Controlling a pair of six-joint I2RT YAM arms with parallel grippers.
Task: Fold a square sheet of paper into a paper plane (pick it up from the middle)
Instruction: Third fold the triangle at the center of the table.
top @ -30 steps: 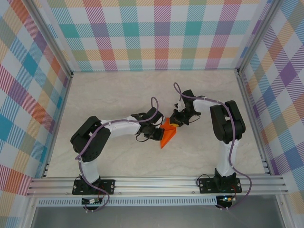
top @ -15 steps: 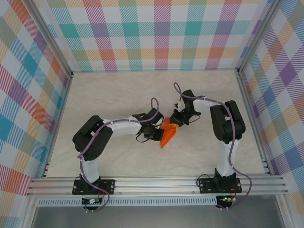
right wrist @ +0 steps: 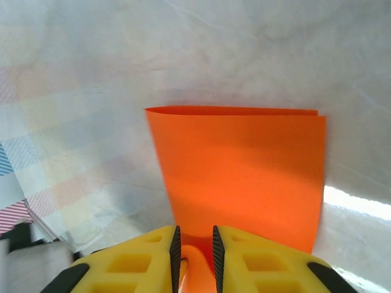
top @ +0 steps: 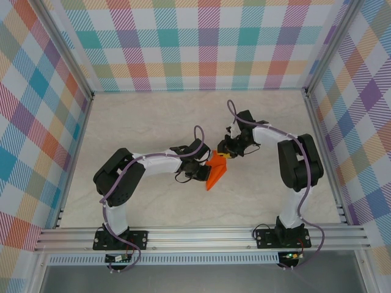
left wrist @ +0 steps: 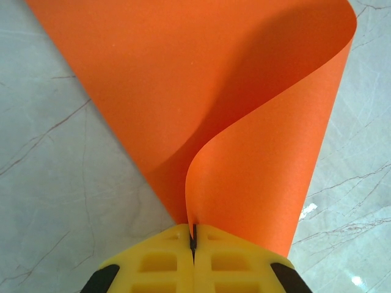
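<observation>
The square sheet of paper (top: 214,174) is bright orange and bent over on itself, and from above it looks like a narrow shape pointing toward the near side. In the left wrist view the sheet of paper (left wrist: 214,91) curls up in a loose loop off the table. My left gripper (left wrist: 193,235) is shut on its two near edges. My left gripper (top: 205,167) sits at the paper's left side. My right gripper (top: 225,155) is at the paper's far end. My right gripper (right wrist: 195,235) has its jaws slightly apart, with the paper's folded flap (right wrist: 244,165) running loose through the gap.
The pale marble tabletop (top: 153,122) stretches to the checked walls (top: 201,43) at the back and sides. An aluminium rail (top: 201,235) runs along the near edge, where both arm bases are bolted.
My right gripper's jaws have parted from the paper, and the right arm has shifted a little toward the far side. The left arm and the paper have stayed put.
</observation>
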